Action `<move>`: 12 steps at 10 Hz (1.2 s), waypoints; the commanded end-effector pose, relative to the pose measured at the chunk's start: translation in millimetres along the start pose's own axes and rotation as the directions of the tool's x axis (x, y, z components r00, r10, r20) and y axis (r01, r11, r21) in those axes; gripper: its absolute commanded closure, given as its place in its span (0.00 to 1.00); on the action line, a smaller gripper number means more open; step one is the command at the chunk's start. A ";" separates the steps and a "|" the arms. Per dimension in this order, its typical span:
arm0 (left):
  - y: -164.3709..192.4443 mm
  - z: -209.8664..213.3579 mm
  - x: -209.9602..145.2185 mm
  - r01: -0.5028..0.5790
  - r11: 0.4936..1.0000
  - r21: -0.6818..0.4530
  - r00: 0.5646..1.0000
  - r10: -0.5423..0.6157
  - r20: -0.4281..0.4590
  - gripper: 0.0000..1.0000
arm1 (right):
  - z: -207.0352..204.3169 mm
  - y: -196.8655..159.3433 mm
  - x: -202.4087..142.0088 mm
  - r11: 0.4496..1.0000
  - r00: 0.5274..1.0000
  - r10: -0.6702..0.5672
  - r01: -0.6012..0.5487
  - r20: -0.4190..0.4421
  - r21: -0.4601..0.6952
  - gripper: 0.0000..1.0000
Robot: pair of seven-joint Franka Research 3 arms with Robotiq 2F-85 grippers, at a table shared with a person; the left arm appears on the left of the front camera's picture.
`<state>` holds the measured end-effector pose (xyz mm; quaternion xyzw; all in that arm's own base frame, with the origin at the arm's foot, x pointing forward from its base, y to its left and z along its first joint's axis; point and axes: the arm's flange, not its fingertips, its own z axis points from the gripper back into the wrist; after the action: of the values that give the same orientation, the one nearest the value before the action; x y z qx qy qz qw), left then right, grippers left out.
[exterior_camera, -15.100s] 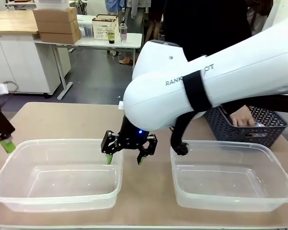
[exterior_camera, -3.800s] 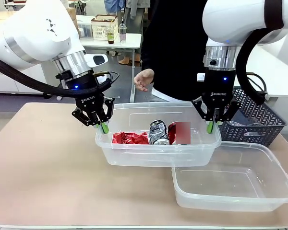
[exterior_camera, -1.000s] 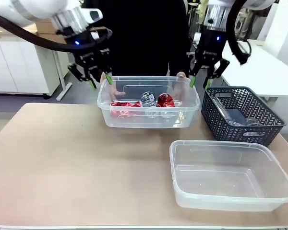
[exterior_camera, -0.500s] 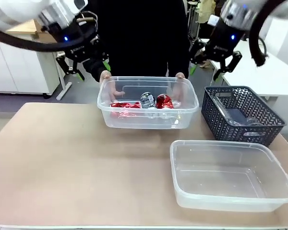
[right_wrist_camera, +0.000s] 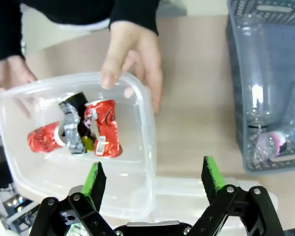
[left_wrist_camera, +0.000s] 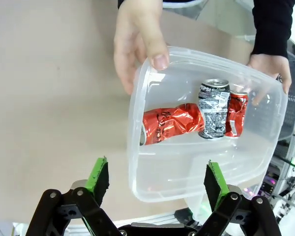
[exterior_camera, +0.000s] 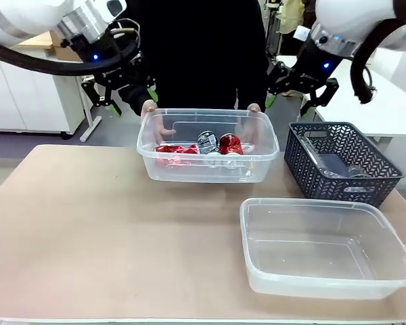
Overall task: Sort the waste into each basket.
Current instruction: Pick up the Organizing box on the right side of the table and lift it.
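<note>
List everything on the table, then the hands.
held tub: 1, clear, far middle, gripped by the person
red cans: 2, crushed, inside the held tub
silver-black can: 1, crushed, between the red cans
empty tub: 1, clear, near right
lattice basket: 1, dark grey-blue, far right
plastic bottles: at least 2, clear, in the lattice basket
table: 1, tan
person's hands: 2, on the held tub's ends
left hand: 1, black, green pads, open, raised by the tub's left end
right hand: 1, same colours, open, raised by its right end
</note>
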<state>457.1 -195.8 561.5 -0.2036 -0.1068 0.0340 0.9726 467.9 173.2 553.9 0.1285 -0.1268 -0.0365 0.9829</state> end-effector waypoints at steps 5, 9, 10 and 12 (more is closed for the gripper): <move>0.4 0.5 0.6 -0.001 1.000 0.000 1.000 0.001 -0.001 0.00 | 3.1 1.4 0.2 1.000 1.000 0.002 -0.002 -0.009 -0.001 0.02; -76.9 17.8 -92.1 -0.084 0.996 0.020 0.986 0.086 -0.141 0.00 | 91.8 -68.0 -128.3 0.952 0.972 0.220 -0.232 -0.082 -0.199 0.00; -100.3 -1.6 -115.2 -0.027 0.999 0.042 0.975 0.036 -0.220 0.00 | 93.1 -85.8 -153.3 0.932 0.967 0.232 -0.252 -0.106 -0.261 0.00; -142.9 -57.6 -155.5 0.027 0.995 0.098 0.963 0.000 -0.270 0.00 | 87.3 -115.7 -188.8 0.912 0.964 0.246 -0.264 -0.097 -0.314 0.00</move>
<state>310.9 -347.1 555.1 -0.1673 0.0245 -0.0008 0.9856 262.7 74.5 572.7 -0.0391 -0.0894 0.0602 0.9934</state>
